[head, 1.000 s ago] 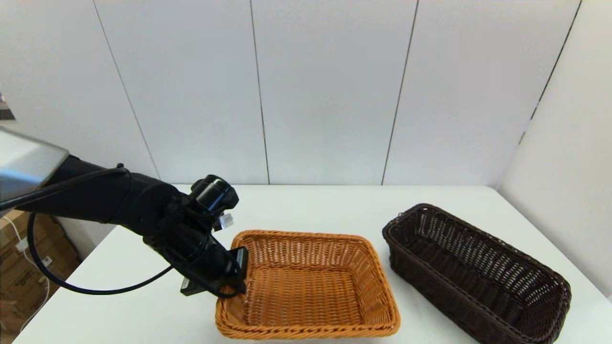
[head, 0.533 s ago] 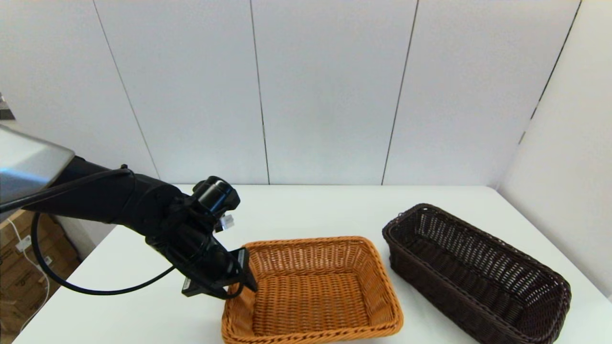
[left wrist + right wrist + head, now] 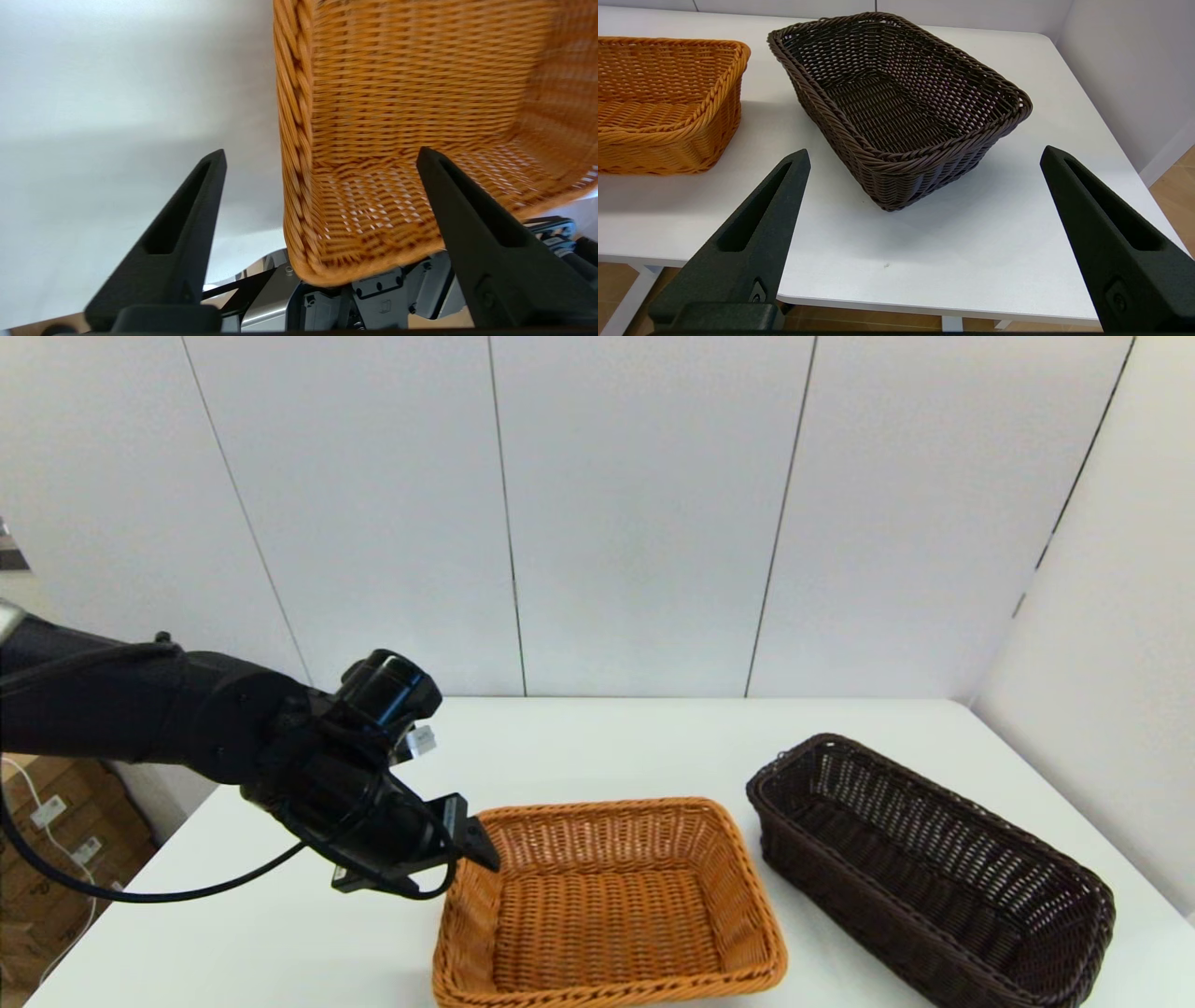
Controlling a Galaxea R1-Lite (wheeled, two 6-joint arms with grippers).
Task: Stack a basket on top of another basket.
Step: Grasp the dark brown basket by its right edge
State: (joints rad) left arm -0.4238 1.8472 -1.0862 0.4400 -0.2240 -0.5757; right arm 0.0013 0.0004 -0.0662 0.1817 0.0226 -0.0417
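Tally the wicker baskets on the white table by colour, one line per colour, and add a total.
Orange-tan wicker basket: 1
Dark brown wicker basket: 1
Total: 2

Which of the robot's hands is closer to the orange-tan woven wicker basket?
Left. The left hand is open at the orange-tan woven wicker basket's left rim; the right hand hangs back off the table edge, facing the dark basket.

Bright, even overhead light, soft shadows on the white table (image 3: 859,242) (left wrist view slightly motion-blurred).
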